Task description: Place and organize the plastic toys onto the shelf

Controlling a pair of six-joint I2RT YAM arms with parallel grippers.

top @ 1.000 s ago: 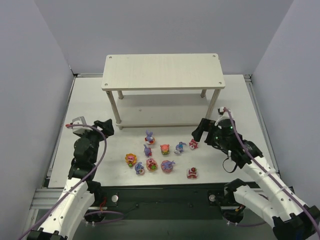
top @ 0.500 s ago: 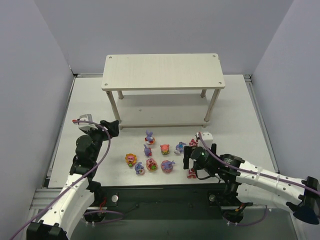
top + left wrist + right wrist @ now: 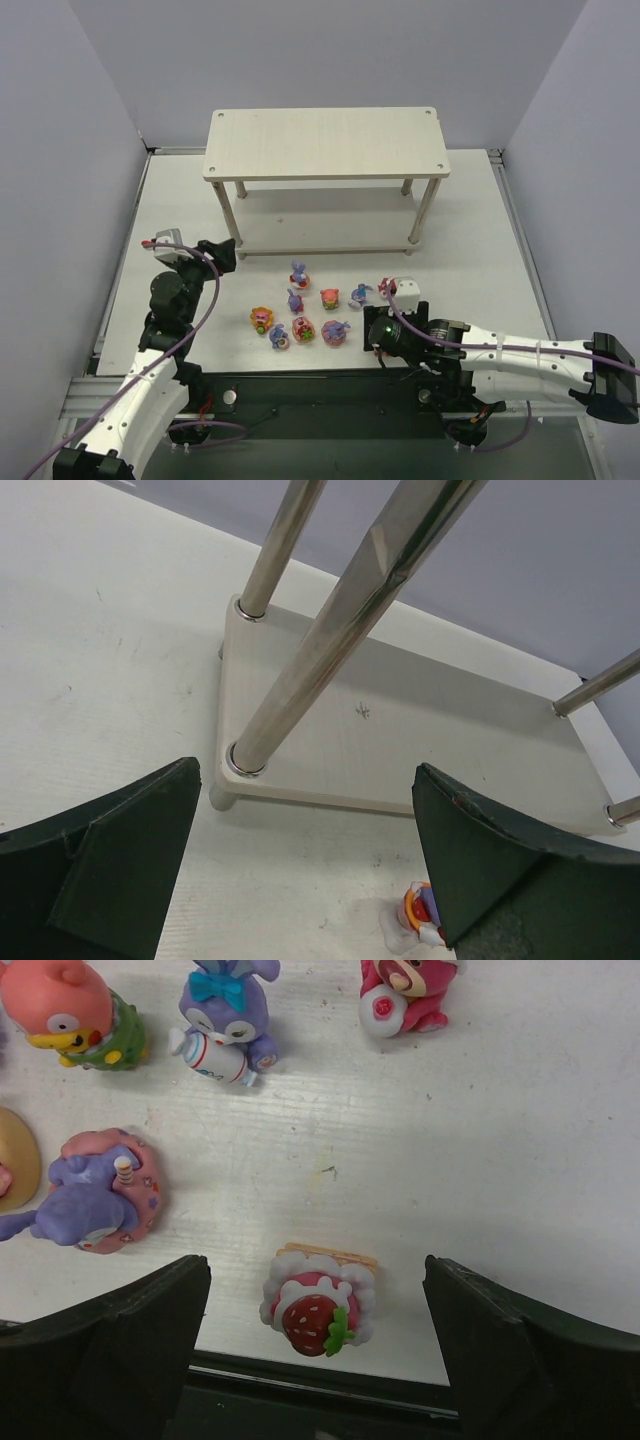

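The pale two-tier shelf (image 3: 326,143) stands at the back. The toys lie in a cluster in front of it, among them a purple bunny (image 3: 298,272), a red-orange round one (image 3: 330,298) and a yellow one (image 3: 261,319). My right gripper (image 3: 383,345) is open and points down at the front right of the cluster. In the right wrist view the gripper (image 3: 315,1265) straddles a pink strawberry-topped toy (image 3: 318,1310) without touching it. My left gripper (image 3: 215,252) is open and empty near the shelf's front left leg (image 3: 330,640). A bunny toy (image 3: 420,915) peeks out by its right finger.
In the right wrist view a pink bear (image 3: 400,995), a purple bunny (image 3: 225,1020) and a bunny on a pink ring (image 3: 95,1195) lie beyond the strawberry toy. The table's front edge (image 3: 330,1380) runs just in front of it. The shelf's lower tier (image 3: 420,730) is bare.
My right arm has swung from beside the shelf's right leg down to the table's front, low over the strawberry toy. My left gripper shifted slightly toward the shelf.
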